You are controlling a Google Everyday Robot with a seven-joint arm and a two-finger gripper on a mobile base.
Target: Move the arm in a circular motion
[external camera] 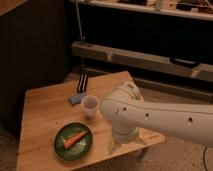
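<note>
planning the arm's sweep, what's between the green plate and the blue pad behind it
Camera view: a small pale cup stands between the green plate and the blue pad. The pincer hangs beneath the arm, beside the plate.

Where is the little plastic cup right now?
The cup stands on the table in the camera view, behind the green plate and beside the blue object, left of the arm; the gripper hangs at the table's front edge.
</note>
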